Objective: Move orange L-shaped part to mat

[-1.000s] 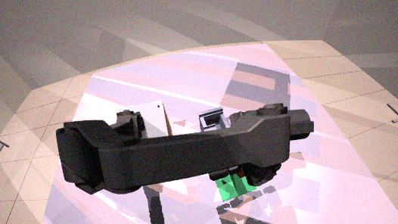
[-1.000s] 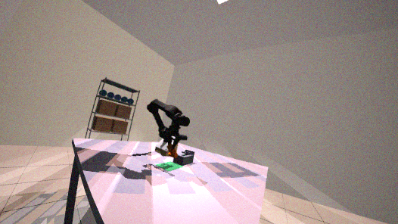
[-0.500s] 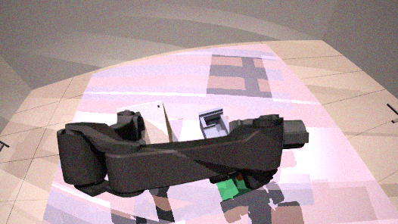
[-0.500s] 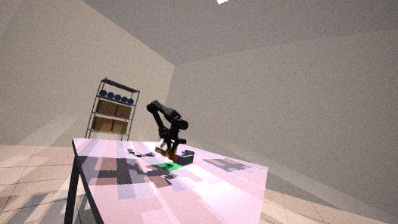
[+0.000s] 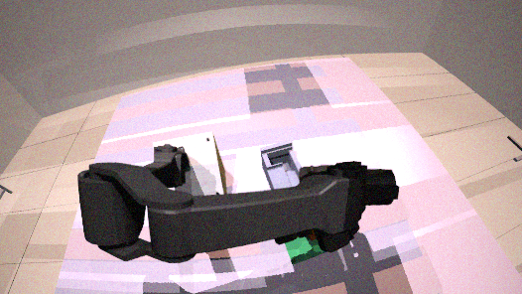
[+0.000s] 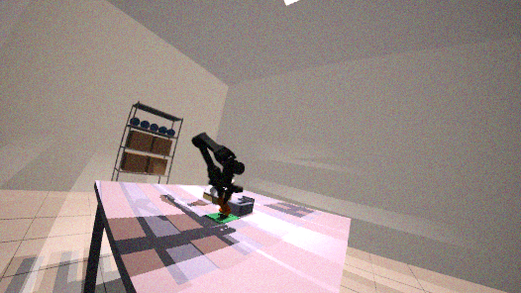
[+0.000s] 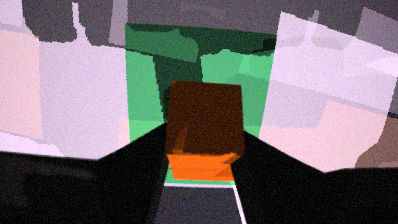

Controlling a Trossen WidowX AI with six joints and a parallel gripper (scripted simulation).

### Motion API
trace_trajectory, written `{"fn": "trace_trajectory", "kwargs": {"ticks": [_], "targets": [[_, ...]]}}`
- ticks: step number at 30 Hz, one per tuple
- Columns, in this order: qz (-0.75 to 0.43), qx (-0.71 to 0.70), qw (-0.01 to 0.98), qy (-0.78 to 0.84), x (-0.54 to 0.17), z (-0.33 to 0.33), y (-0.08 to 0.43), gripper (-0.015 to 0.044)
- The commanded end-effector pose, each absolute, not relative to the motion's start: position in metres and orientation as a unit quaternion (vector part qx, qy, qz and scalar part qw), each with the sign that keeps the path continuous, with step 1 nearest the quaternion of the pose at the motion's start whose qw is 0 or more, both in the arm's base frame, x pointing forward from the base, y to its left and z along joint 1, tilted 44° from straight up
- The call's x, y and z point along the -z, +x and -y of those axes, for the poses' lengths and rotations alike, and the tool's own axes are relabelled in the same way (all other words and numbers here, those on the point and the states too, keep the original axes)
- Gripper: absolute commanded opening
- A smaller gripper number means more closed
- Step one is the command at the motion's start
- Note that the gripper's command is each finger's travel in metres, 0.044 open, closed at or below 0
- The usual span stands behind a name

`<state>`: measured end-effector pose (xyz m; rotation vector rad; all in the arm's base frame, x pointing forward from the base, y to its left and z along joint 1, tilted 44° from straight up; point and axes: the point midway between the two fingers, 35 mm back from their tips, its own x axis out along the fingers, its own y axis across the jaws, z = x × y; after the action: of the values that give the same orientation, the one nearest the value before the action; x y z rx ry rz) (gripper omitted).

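Orange part (image 7: 205, 130) gripper-pinched (image 7: 200, 165) above green mat (image 7: 145, 95) (seemingly; top view hides it).

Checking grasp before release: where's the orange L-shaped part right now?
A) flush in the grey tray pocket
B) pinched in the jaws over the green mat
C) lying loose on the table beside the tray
B: the wrist view shows the orange L-shaped part between the dark jaws, with the green mat beneath it.

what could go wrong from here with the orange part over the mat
The hand pinches only one end of the orange part, which hangs down over the green mat. Released like this, it might tip over or land wrong side up. The grey tray sits close beside the mat, so the part could clip it.
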<state>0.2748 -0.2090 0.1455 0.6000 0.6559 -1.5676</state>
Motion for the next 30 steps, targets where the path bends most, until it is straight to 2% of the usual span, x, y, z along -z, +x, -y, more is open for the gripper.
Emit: {"fn": "trace_trajectory", "kwargs": {"ticks": [1, 22, 30], "targets": [[-0.29, 0.681, 0.62, 0.26, -0.1409, 0.2103, 0.2736, 0.0], [-0.287, 0.682, 0.62, 0.26, -0.1419, 0.2106, 0.2733, 0.0], [-0.287, 0.682, 0.62, 0.26, -0.1419, 0.2106, 0.2733, 0.021]]}}
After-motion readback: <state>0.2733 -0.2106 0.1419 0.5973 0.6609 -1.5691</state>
